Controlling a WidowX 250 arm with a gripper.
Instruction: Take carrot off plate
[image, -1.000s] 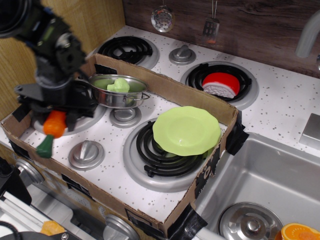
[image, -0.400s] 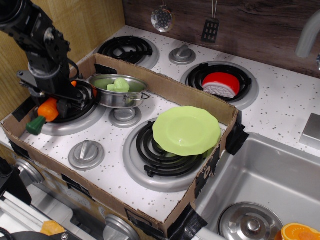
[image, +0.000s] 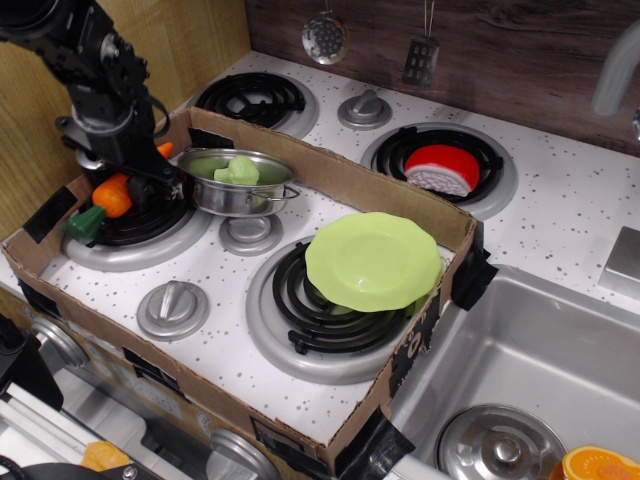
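Observation:
The carrot (image: 108, 198) is orange with a dark green stub end pointing to the front left. It sits tilted over the front-left burner (image: 130, 235), far from the plate. My black gripper (image: 137, 180) is shut across its middle, and the orange tip shows behind the fingers. I cannot tell if the carrot touches the burner. The lime-green plate (image: 372, 260) lies bare on the front-right burner, about a plate's width to the right of the pot.
A steel pot (image: 240, 190) with a green piece (image: 238, 170) stands just right of the gripper. A cardboard box wall (image: 330, 165) rings the front burners. A red-and-white item (image: 441, 168) lies on the back-right burner. The sink (image: 540, 350) lies at right, with an orange slice (image: 600, 465).
The gripper has carried the carrot back, from above the front-left knob area to over the front-left burner beside the pot. The plate and pot have not moved.

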